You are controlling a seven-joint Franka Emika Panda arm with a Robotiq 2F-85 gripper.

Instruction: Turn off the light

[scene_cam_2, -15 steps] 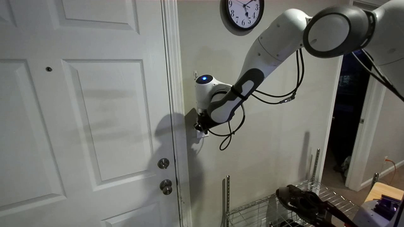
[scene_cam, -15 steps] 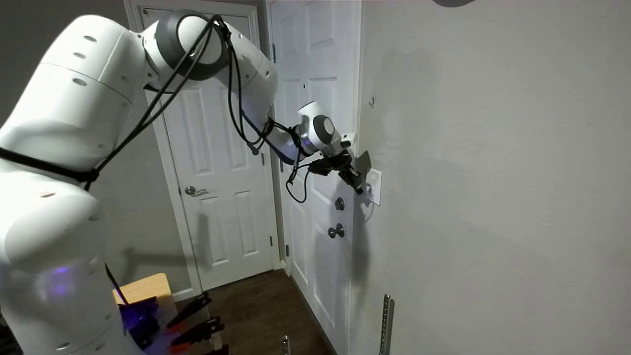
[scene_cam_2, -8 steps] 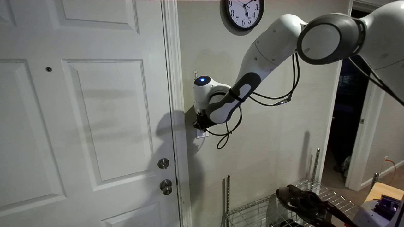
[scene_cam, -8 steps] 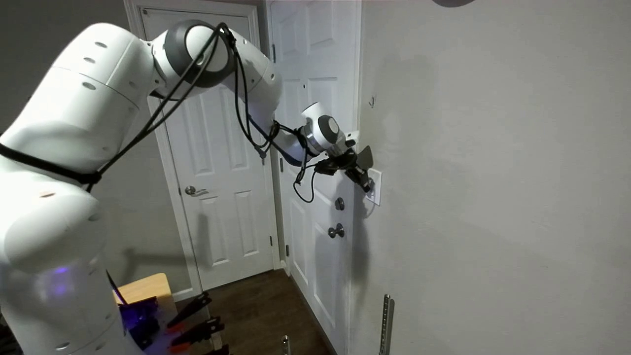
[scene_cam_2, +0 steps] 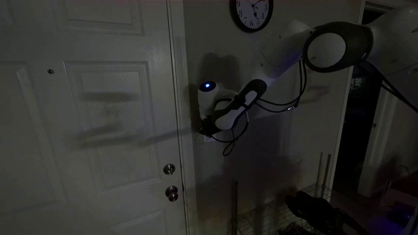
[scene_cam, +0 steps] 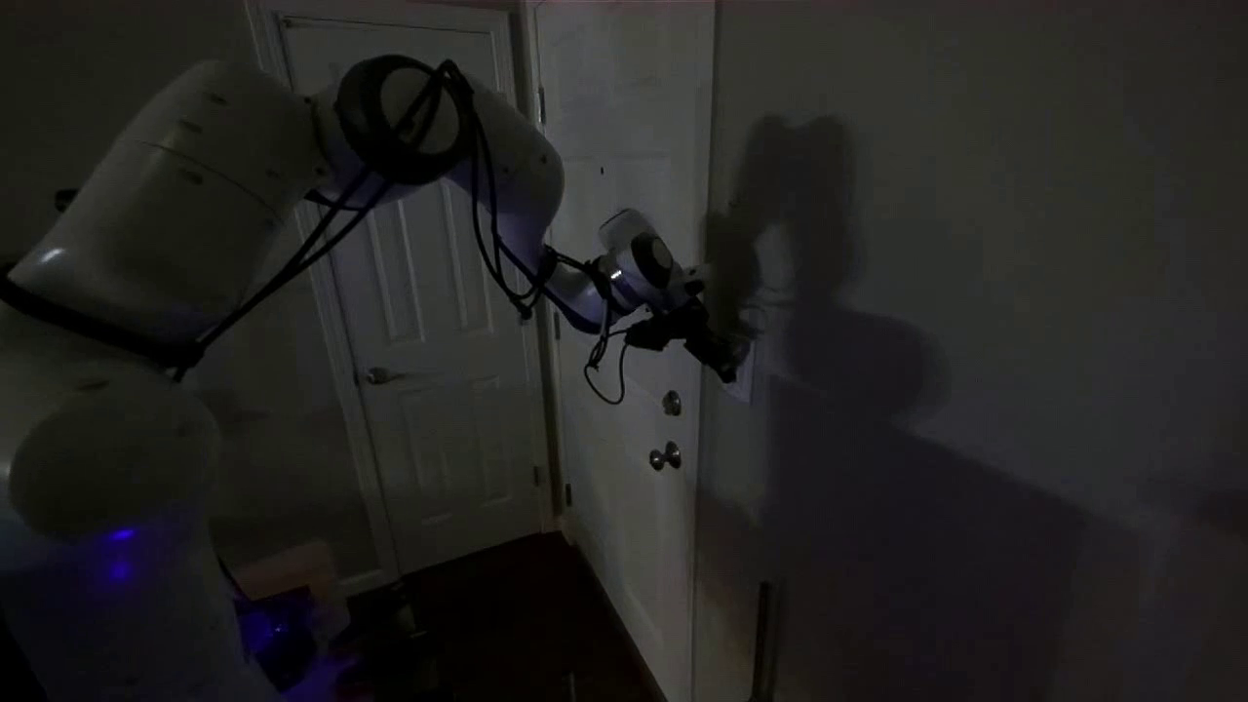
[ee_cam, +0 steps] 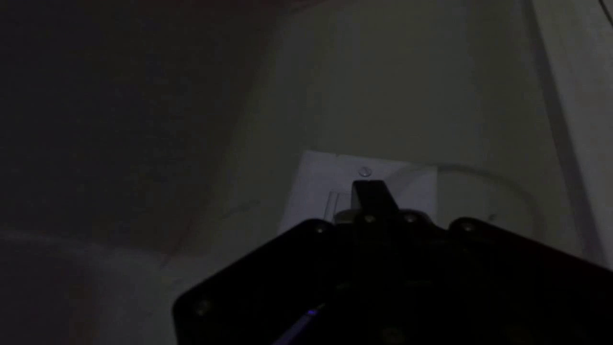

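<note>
The press looks done — the end effector (ee_cam: 374, 194), jaws together, is at the switch plate (ee_cam: 325, 175) on the darkened wall (ee_cam: 397, 91) by the door (scene_cam_2: 107, 107) — so next, back straight off.

This looks like a home, near an entrance. A raised-panel door (scene_cam_2: 107, 124) has a peephole (scene_cam_2: 50, 71), and by its edge a deadbolt (scene_cam_2: 169, 169) sits above a round knob (scene_cam_2: 171, 193), hardware typical of the way into a house or flat. A second panelled door (scene_cam: 444, 409), with a lever handle (scene_cam: 380, 375) and casing (scene_cam: 372, 487), stands close by. A black-rimmed wall clock (scene_cam_2: 251, 14) hangs on the plain wall (scene_cam_2: 209, 39), a light-switch plate (ee_cam: 313, 179) is fixed just beside the raised-panel door, and a doorway (scene_cam_2: 356, 124) opens onto a dark space.
</note>
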